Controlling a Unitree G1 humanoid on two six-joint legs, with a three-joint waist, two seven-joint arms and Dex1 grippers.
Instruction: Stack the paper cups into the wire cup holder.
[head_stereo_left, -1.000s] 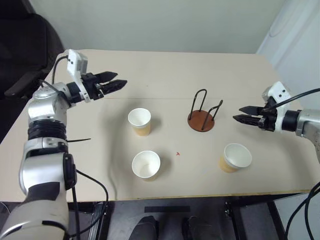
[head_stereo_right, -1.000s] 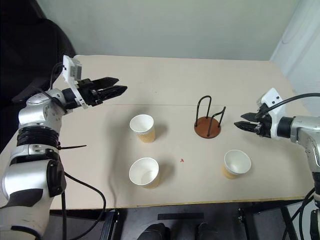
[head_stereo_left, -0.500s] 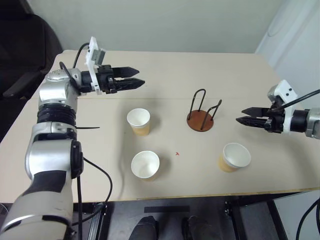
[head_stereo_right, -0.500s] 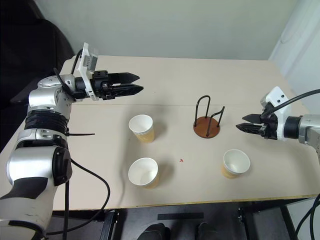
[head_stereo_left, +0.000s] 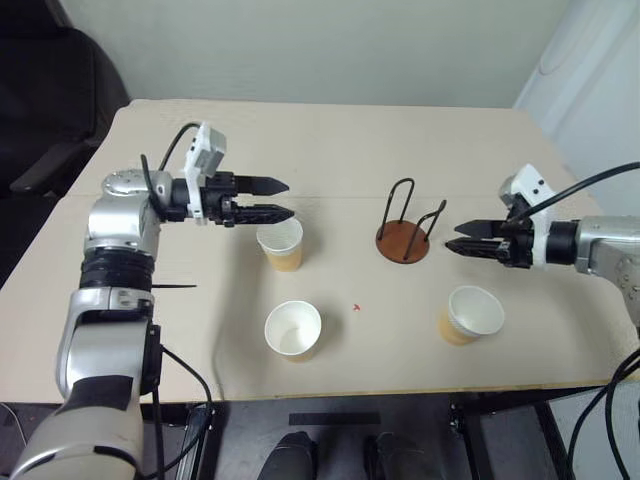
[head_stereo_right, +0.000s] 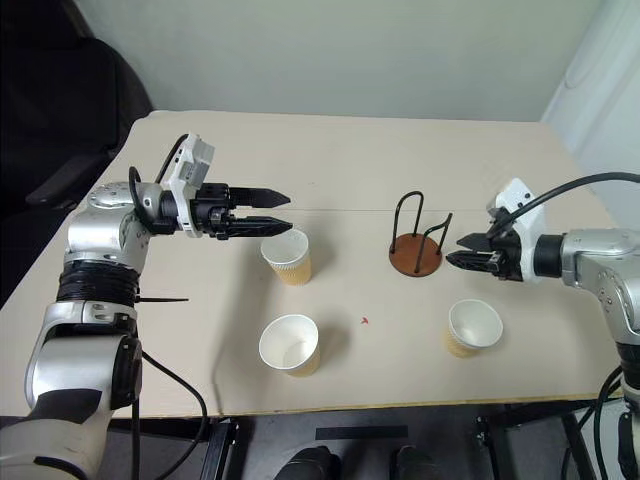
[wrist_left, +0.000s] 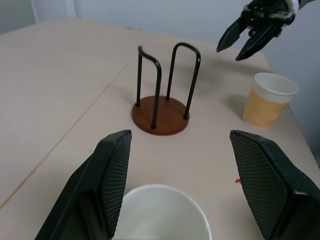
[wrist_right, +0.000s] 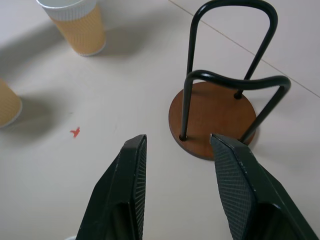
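Both my grippers hang empty, fingers apart: left gripper (head_stereo_left: 282, 199) above one tan-banded white paper cup (head_stereo_left: 280, 243), right gripper (head_stereo_left: 455, 237) beside the black-wire, brown-disc cup holder (head_stereo_left: 403, 237) mid-table. Two cups (head_stereo_left: 293, 329) (head_stereo_left: 470, 314) stand toward the beige table's (head_stereo_left: 340, 140) near edge.

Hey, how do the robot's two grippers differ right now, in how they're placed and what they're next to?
The left gripper hangs just above the far cup, its fingers spread wide; the right gripper sits beside the wire cup holder, its fingers less spread. The left points toward the holder from its left, the right from its right. Both are open and hold nothing.
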